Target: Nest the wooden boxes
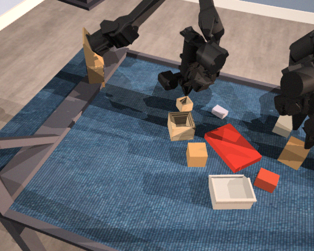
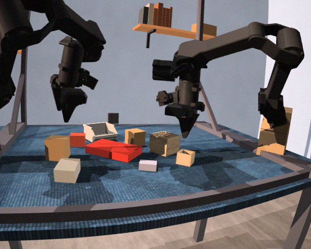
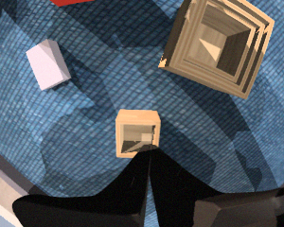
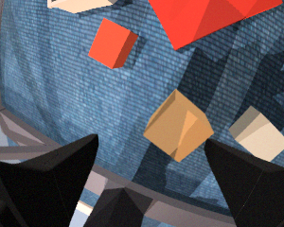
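A stack of nested open wooden boxes (image 1: 181, 128) stands upright mid-table; it also shows in the left wrist view (image 3: 218, 34) and in the exterior view (image 2: 164, 143). A small open wooden box (image 1: 184, 103) (image 3: 137, 134) (image 2: 185, 157) sits upright beside it, apart. My left gripper (image 1: 187, 93) (image 2: 186, 135) (image 3: 149, 149) is shut and empty, hovering a little above this small box. A closed-looking tan cube (image 1: 196, 154) sits in front of the stack. My right gripper (image 1: 304, 137) is open and empty, above a brown box (image 4: 178, 125) near the table's edge (image 4: 151, 148).
A flat red block (image 1: 232, 147), a small red cube (image 1: 266, 179), a white tray (image 1: 231, 191), a lavender block (image 1: 219, 111) and a beige block (image 1: 282, 126) lie around. The brown box (image 1: 293, 152) sits flat, turned at an angle. A raised frame rail (image 1: 70, 107) borders the table.
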Available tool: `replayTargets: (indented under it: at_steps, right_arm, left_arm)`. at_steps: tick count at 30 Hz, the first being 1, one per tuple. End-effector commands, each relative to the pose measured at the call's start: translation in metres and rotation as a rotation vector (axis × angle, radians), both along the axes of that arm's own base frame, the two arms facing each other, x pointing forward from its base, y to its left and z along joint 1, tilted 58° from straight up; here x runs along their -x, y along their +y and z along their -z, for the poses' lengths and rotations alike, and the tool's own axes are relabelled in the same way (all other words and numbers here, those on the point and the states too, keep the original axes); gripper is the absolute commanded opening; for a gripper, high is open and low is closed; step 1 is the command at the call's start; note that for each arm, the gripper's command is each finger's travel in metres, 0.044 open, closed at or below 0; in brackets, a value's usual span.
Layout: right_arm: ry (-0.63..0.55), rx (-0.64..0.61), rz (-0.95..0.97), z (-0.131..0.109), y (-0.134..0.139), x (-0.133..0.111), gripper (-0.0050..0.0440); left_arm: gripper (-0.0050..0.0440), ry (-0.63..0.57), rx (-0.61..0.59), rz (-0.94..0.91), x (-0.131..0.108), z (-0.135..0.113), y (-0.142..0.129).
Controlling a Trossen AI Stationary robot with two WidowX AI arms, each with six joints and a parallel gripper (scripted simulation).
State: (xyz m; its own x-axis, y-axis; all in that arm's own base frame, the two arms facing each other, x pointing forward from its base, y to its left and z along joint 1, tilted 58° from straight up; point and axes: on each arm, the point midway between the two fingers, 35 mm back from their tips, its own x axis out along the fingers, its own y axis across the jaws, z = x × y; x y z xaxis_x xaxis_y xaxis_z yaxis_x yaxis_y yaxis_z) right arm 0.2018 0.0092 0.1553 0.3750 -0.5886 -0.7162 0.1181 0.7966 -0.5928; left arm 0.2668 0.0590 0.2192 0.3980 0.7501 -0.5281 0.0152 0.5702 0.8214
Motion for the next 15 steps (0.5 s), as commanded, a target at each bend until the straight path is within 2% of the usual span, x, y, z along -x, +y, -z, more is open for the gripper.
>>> replayTargets:
  at_steps: [1,7,15]
  right_arm:
    - [0.002,0.15,-0.038,-0.015,0.006,0.001,0.04]
    - [-0.019,0.291,-0.126,-0.033,0.016,-0.001,0.04]
    - [-0.03,0.334,-0.158,-0.039,0.02,-0.003,0.04]
  left_arm:
    - [-0.005,-0.011,0.001,0.006,0.005,-0.002,0.004]
    - [-0.005,-0.011,-0.004,0.006,0.009,-0.001,0.009]
    - [-0.005,-0.012,-0.006,0.006,0.01,-0.001,0.01]
